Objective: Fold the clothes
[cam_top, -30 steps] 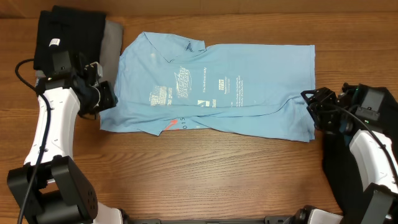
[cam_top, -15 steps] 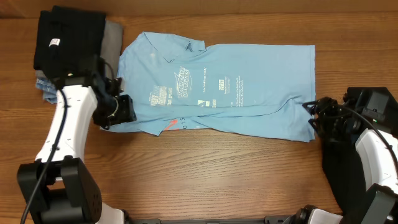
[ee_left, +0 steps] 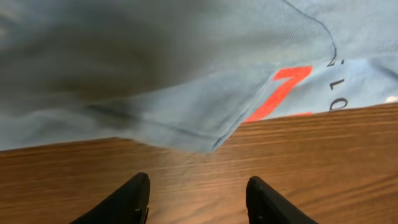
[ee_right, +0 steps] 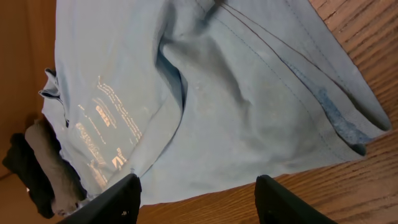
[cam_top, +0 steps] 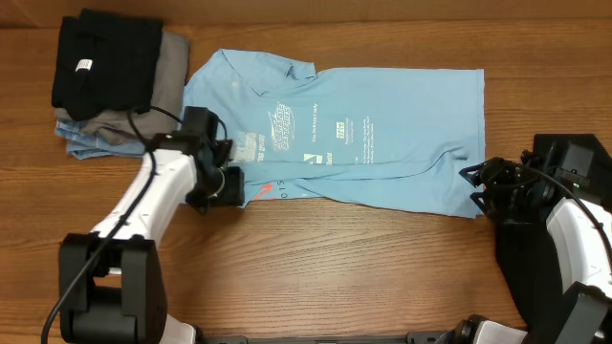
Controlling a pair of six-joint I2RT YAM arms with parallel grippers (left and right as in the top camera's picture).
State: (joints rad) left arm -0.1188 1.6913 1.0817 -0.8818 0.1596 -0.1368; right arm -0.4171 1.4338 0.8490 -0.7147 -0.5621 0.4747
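Observation:
A sky-blue T-shirt with white and orange-red print lies spread on the wooden table; it also shows in the left wrist view and the right wrist view. A black garment lies folded on a stack at the back left. My left gripper is open and empty over the shirt's front left hem; its fingers hover above bare wood just short of the hem. My right gripper is open and empty at the shirt's front right corner; its fingers frame the hem.
The stack under the black garment holds a grey piece and a blue piece. Bare wooden table runs along the front. A dark mat lies under the right arm.
My left arm has swung right, from beside the stack to the shirt's front left hem. My right gripper has dropped slightly toward the front right corner.

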